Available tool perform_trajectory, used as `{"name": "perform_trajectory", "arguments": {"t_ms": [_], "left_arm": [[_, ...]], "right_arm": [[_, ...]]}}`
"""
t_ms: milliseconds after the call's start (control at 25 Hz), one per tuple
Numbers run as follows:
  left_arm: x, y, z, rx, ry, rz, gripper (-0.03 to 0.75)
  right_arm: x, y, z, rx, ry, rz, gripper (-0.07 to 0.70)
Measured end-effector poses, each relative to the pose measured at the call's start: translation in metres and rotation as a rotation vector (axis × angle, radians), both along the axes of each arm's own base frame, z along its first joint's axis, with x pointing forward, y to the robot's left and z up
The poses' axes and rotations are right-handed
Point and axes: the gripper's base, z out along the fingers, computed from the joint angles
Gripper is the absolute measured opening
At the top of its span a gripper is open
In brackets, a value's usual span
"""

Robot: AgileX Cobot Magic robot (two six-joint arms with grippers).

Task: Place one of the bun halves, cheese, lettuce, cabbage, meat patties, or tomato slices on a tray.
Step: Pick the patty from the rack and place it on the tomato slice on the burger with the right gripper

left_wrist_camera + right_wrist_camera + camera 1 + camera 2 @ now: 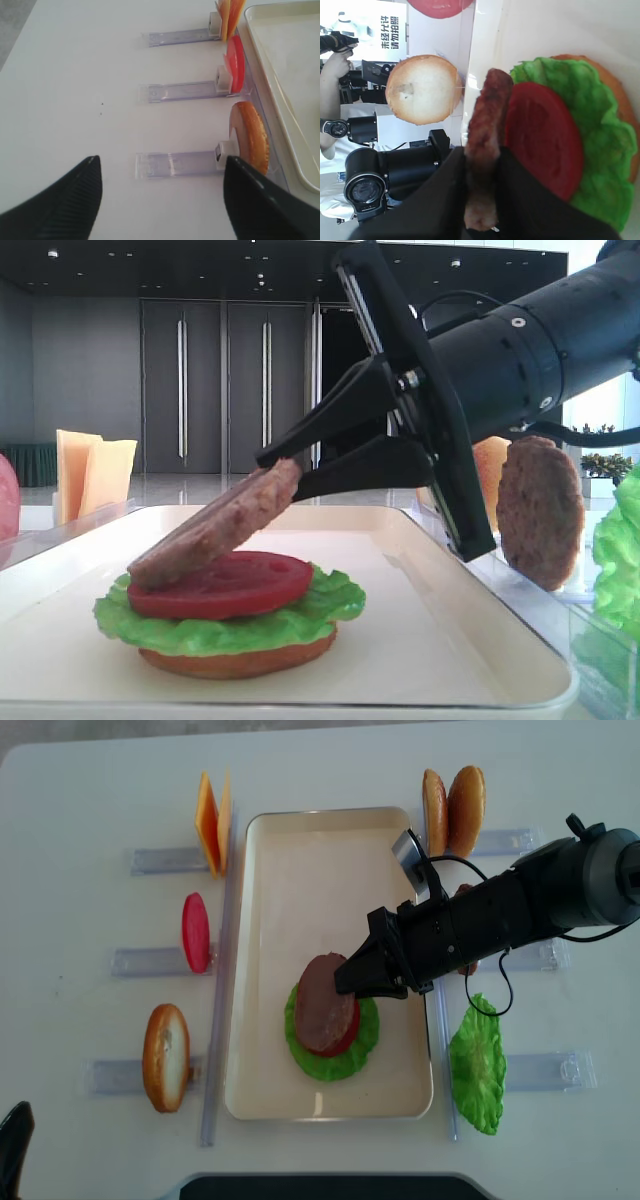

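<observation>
My right gripper is shut on the edge of a greyish-brown meat patty. The patty hangs tilted, and its low end rests on a red tomato slice. Under the tomato lie green lettuce and a bun half, all stacked on the cream tray. Over bare white table left of the tray, my left gripper stands open with nothing between its fingers.
Clear holders flank the tray. On the left stand cheese slices, a tomato slice and a bun half. On the right are two bun halves, a darker patty and a lettuce leaf.
</observation>
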Motion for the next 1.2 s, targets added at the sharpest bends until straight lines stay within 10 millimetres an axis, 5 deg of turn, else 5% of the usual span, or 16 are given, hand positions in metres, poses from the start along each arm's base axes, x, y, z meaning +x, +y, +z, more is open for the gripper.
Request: {"name": "perform_trajectory", "arguments": {"t_ms": [280,560,680,1200], "left_arm": [[0.0000,0.0000,0.0000,0.000,0.000,0.000,0.576],[0.0000,0.0000,0.0000,0.000,0.000,0.000,0.576],[0.0000,0.0000,0.0000,0.000,0.000,0.000,0.576],[0.0000,0.0000,0.0000,0.000,0.000,0.000,0.576]], "right_arm": [[0.0012,-0.0005,-0.0013,-0.016,-0.001,-0.014,0.174],[0.0018,-0.0009,-0.0022,-0.028,0.026,-0.033,0.498],[0.0016,-0.0009,-0.0023,-0.029,0.034,-0.035,0.576],[-0.0022,-0.0027,-0.0053,-0.071,0.083,-0.011,0.602]]}}
